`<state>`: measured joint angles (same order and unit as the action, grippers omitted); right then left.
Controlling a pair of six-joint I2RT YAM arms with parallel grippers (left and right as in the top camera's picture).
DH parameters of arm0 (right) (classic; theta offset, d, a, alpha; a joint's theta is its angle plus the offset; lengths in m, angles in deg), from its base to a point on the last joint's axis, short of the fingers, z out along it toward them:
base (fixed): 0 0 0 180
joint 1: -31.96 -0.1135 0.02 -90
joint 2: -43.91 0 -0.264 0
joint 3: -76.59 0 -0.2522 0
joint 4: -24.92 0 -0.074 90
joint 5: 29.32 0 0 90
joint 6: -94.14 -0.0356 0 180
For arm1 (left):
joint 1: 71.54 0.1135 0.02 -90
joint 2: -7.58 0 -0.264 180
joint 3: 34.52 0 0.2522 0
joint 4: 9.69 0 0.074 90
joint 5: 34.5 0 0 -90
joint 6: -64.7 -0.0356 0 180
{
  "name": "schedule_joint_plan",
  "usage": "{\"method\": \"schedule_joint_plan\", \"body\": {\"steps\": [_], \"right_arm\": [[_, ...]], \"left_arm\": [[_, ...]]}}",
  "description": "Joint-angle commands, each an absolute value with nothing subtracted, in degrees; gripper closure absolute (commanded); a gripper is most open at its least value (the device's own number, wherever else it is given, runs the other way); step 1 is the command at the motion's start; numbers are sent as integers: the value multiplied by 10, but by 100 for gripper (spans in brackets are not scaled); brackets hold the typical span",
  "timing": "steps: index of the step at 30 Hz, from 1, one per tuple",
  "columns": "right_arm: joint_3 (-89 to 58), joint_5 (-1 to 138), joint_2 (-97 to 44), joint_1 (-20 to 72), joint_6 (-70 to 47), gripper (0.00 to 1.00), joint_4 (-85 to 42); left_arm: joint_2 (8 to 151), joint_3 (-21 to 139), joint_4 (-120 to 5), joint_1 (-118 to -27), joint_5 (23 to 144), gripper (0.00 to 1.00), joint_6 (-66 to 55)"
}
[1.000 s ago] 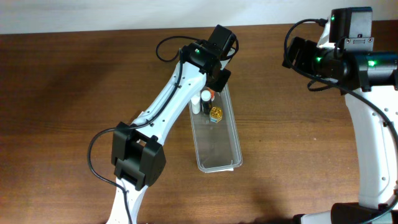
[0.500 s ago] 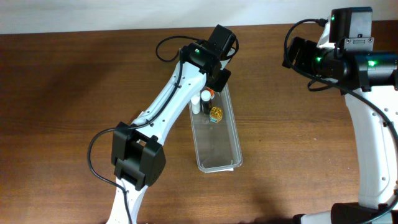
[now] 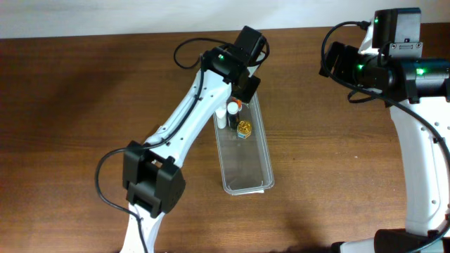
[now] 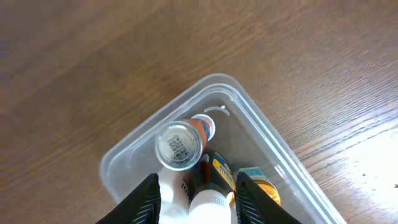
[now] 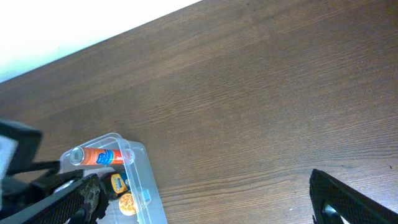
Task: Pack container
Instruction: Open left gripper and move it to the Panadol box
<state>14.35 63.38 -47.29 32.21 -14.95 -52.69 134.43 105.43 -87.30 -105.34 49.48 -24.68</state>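
Note:
The container [image 3: 246,179], a long clear plastic bin, lies mid-table. At its far end stand an orange tube with a clear cap [image 4: 180,143], a white bottle [image 3: 221,117], a white-capped dark bottle with a yellow-blue label [image 4: 217,177] and a gold-lidded jar [image 3: 244,128]. My left gripper [image 3: 242,91] hangs over that end. In the left wrist view its fingers [image 4: 199,202] are apart and straddle the white bottle and the white cap without clamping either. My right gripper [image 5: 199,208] is wide open and empty, high above bare table to the right of the container [image 5: 144,186].
The near half of the container holds nothing. A white wall edge [image 5: 62,25] runs along the table's far side. The right arm's body [image 3: 415,140] stands at the right edge, and the left arm [image 3: 183,133] stretches diagonally over the table's left centre.
The left arm's elbow and base link have shifted slightly left. The gripper, the bottles and the right arm have not visibly moved.

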Motion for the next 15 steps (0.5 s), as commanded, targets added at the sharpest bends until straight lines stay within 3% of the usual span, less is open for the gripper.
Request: {"method": "schedule_joint_plan", "body": {"steps": [1, 7, 13, 15], "right_arm": [[149, 637, -475, 324, -150, 2, -525], [149, 637, -475, 324, -150, 2, -525], [149, 637, -475, 324, -150, 2, -525], [149, 637, -475, 324, -150, 2, -525]], "left_arm": [[1288, 1058, -868, -1055, 475, 56, -249], [1261, 1058, -886, -1042, 423, 54, -216], [1206, 1058, -982, -963, 420, 35, -144], [1204, 1058, -1025, -931, 427, 21, -144]]}}
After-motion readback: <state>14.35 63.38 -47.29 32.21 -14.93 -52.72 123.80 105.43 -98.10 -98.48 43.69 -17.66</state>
